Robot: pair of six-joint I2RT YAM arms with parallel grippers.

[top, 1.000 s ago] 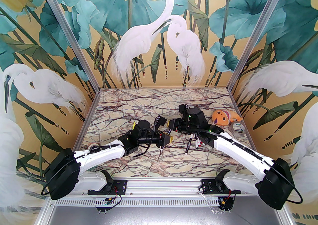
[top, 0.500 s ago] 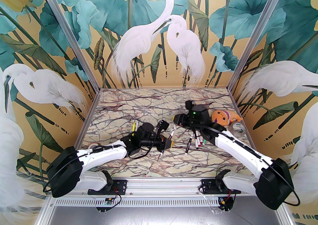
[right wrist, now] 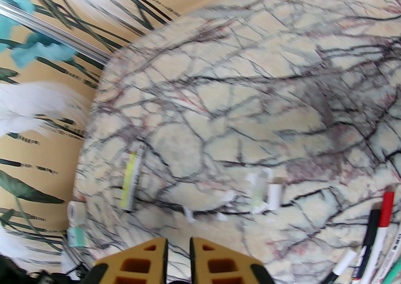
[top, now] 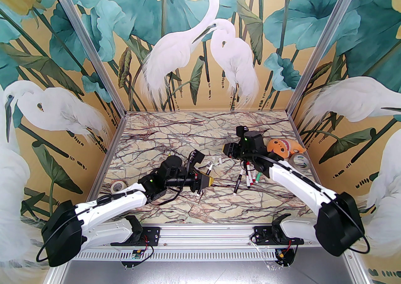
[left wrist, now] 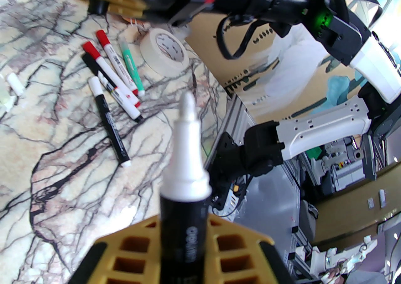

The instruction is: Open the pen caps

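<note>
The left gripper pinches a black-barrelled marker low on its body, and the marker's pale nib end stands uncapped past the yellow fingers. In the top view this gripper sits near the middle of the marble tabletop, pointing toward 3 o'clock. The right gripper hangs at about 1 o'clock from it, its fingers drawn nearly together with a thin slit of tabletop showing between them. Between the two grippers, loose pen caps lie on the tabletop: a white cap and, just beside it at its 9 o'clock in the right wrist view, a see-through cap that is too blurred to make out well. At 3 o'clock from the left gripper a cluster of markers lies bunched together. It includes two with red caps, a black one with a white end cap and a green marker. An orange plush toy sits at 3 o'clock from the right gripper, with a tape roll lying flat at the toy's 4 o'clock. A yellow pen lies well apart, at 9 o'clock from the loose caps.
</note>
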